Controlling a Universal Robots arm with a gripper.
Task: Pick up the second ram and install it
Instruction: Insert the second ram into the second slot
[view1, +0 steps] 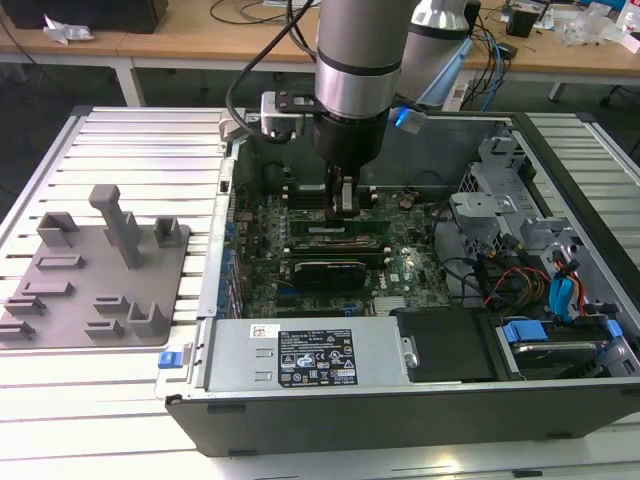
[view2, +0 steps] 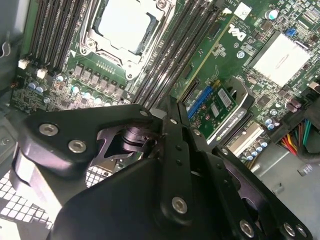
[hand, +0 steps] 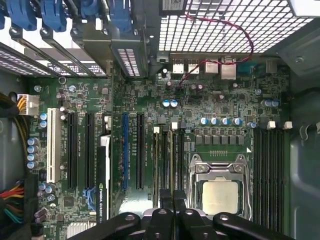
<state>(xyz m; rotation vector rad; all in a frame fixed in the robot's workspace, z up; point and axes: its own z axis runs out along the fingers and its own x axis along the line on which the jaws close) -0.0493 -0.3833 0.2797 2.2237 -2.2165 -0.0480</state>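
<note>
Inside the open computer case (view1: 420, 415), over the motherboard (hand: 210, 107), the gripper (hand: 172, 196) hangs with its fingers pressed together above the memory slots beside the CPU socket (hand: 218, 195), their tips at a green stick, seemingly the second ram (view1: 336, 232). An off-centre or crooked push could leave one end unlatched or flex the board. The fingertips hide any contact, so whether the stick is fully seated cannot be made out.

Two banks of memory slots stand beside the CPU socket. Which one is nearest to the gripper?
The bank between the CPU socket and the blue slot; the gripper is right by it. The other bank lies beyond the socket.
</note>
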